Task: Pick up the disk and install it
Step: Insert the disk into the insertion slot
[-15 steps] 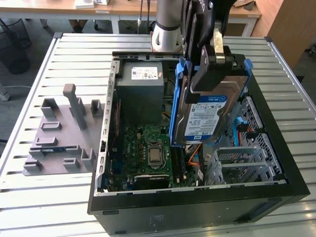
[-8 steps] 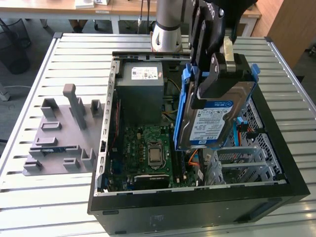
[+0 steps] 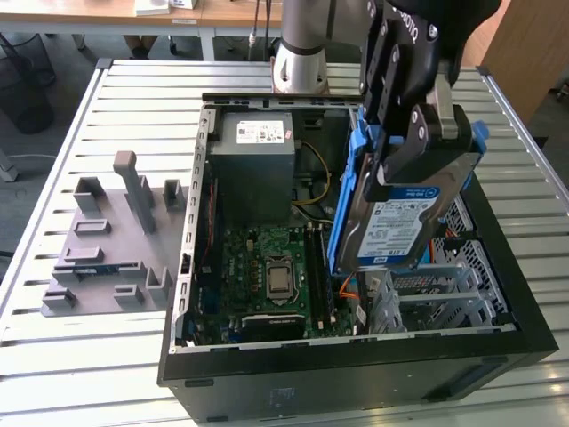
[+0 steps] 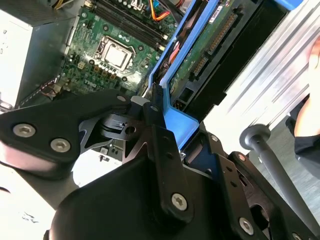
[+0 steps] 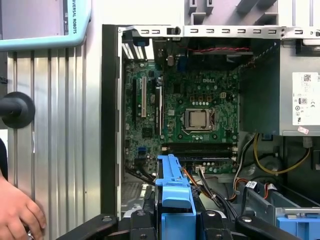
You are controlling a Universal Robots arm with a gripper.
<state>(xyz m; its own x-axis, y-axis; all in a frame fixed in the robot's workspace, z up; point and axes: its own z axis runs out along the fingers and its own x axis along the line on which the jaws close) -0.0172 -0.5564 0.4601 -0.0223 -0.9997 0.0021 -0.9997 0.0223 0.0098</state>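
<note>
The black fingers (image 4: 161, 145) are closest, and they pinch the disk (image 4: 210, 45) by its blue frame. So the pick-up is done and the putting-in is the step in hand. In the exterior view the disk hangs over the open case (image 3: 356, 378), on the exterior view's right, just above the metal cage (image 3: 440, 289). It stands nearly on edge, label out, low end dipping inside. It may not touch the cage, but that is hard to see. It likely must line up with the cage to slide in. The arm (image 3: 302, 44) reaches over the case from the desk's (image 3: 89, 356) far side, wrist tipped down.
</note>
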